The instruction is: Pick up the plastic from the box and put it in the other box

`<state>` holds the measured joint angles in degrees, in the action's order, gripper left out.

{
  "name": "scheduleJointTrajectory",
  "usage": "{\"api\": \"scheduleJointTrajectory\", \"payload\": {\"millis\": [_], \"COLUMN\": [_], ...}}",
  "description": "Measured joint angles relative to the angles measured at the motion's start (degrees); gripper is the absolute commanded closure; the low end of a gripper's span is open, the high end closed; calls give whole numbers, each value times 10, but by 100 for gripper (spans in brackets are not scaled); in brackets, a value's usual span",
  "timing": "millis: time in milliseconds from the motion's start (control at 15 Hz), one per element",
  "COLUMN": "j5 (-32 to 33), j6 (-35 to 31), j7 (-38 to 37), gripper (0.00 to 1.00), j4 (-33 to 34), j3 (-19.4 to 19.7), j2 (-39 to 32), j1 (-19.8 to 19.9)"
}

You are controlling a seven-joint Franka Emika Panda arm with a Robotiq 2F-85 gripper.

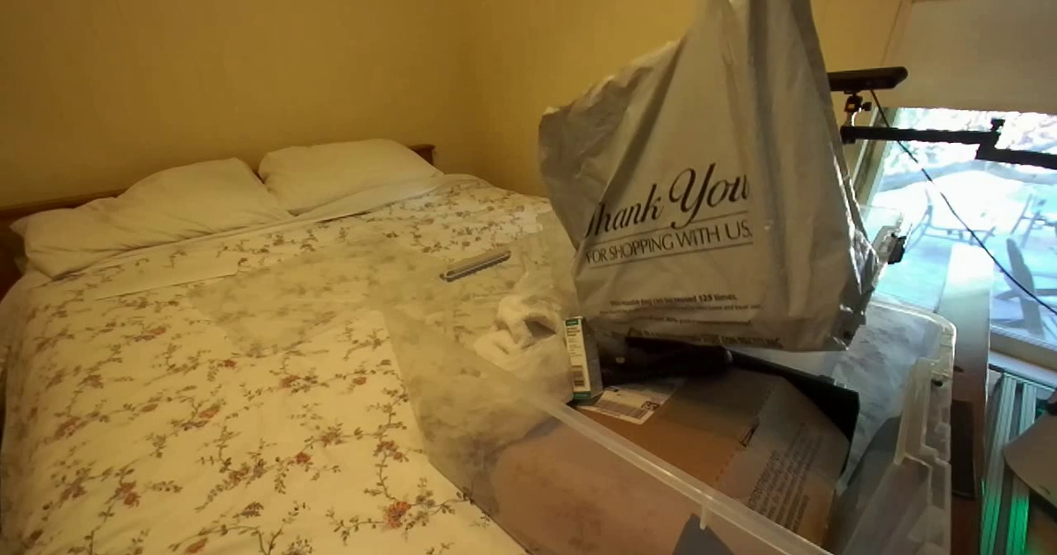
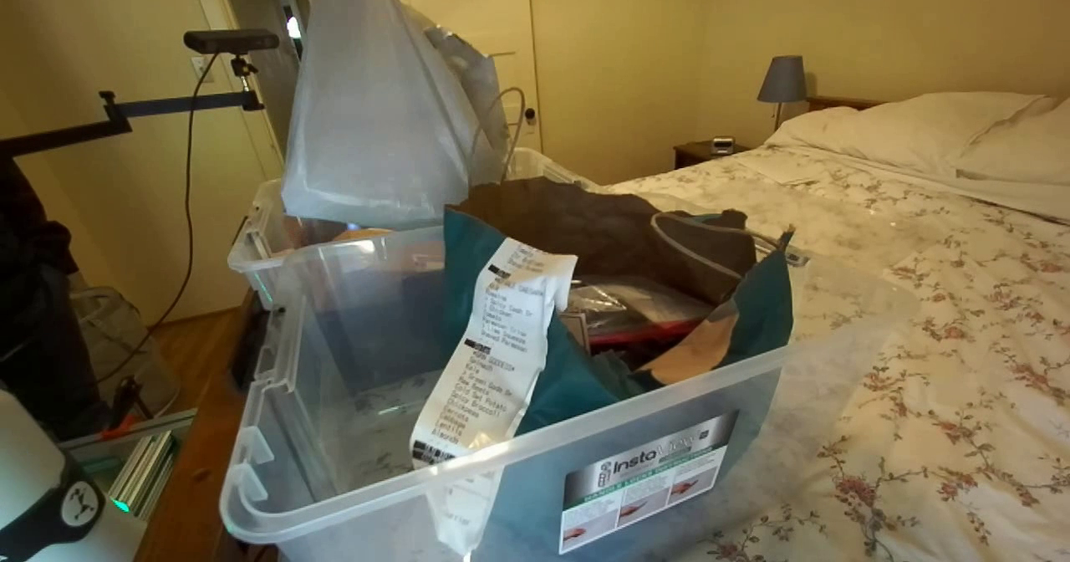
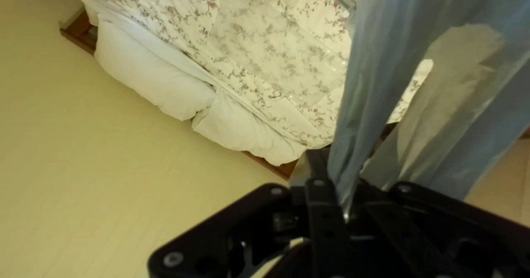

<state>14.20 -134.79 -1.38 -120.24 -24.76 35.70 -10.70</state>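
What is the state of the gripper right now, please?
Gripper: closed, holding the plastic bag by its bunched upper part.

Bed point(image 1: 248, 448), one, floral-patterned; headboard point(image 2: 840, 103), wooden, at the bed's head. Pillows point(image 1: 355, 177), two, white, lying at the bed's head. Lamp point(image 2: 782, 79), grey-shaded, beside the bed's head. Nightstand point(image 2: 694, 155), dark, beside the bed, bearing a small device point(image 2: 722, 145). Toward the bed's foot: handled bag point(image 2: 577, 390), dark teal; receipt point(image 2: 501, 353), long, printed; carton point(image 1: 718, 431), brown cardboard. Door point(image 2: 501, 10), pale, panelled, apart from the bed.
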Motion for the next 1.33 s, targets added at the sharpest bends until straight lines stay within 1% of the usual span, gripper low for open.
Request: {"api": "scheduleJointTrajectory", "payload": {"millis": [200, 467, 733, 933, 1067, 1200, 1333], "j5": [20, 49, 87, 92, 90, 88, 81], "j6": [5, 6, 6, 7, 13, -16, -56], "j7": [-36, -82, -123, -126, -126, -119, -95], "gripper": [100, 100, 98, 100, 100, 100, 100], "j4": [63, 153, 238, 262, 251, 242, 249], "j3": [-15, -37, -53, -55, -51, -36, -6], "j2": [-12, -44, -83, -97, -102, -117, -140], "j1": [34, 92, 133, 138, 129, 110, 92]}}
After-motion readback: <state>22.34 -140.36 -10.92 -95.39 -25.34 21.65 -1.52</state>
